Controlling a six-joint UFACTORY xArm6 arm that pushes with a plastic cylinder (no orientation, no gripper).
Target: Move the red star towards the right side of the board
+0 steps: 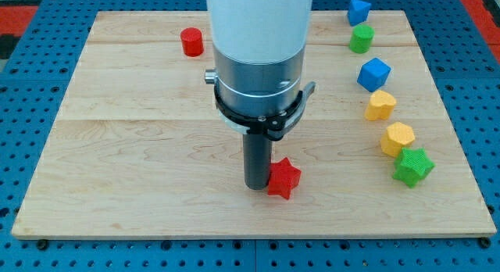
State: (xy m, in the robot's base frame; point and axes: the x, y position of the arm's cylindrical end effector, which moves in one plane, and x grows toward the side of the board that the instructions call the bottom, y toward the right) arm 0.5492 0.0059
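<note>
Touching the red star [283, 178] from the view's left, my tip [257, 186] holds nothing, having no pincer. Right of the star lies bare board [141, 123], then the green star [412, 166] near the right edge.

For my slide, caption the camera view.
My tip touches the red star from the view's left.

Bright, even light falls from above on the pale wooden table [141, 139], with no harsh glare. Shadows are short and soft, sitting close under each block, such as the red star [283, 179]. The picture is sharp from edge to edge; the white arm housing [258, 22] looks nearly washed out.
</note>
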